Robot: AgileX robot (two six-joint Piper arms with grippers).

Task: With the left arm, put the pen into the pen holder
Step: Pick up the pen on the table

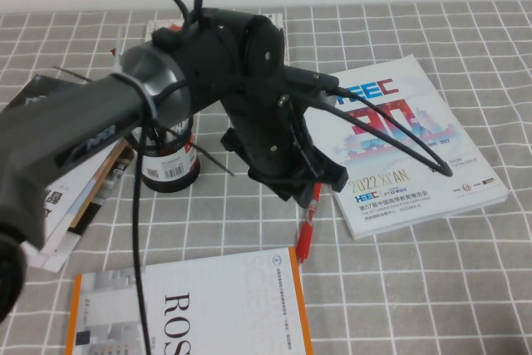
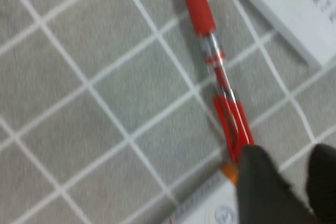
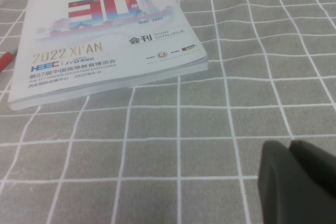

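On the table (image 1: 416, 288), between two booklets: red pen (image 1: 307, 220), lying flat, not yet lifted. Left pincer (image 1: 303, 184) poised over it, jaws parted, empty. Right pincer (image 3: 299, 177) parked apart, closed. Step: approach. Next: descend, straddle barrel, close.

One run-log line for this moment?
left claw: over red plastic pen, not gripping | pen: flat on grey checked tablecloth | right claw: shut, parked near HEEC catalogue
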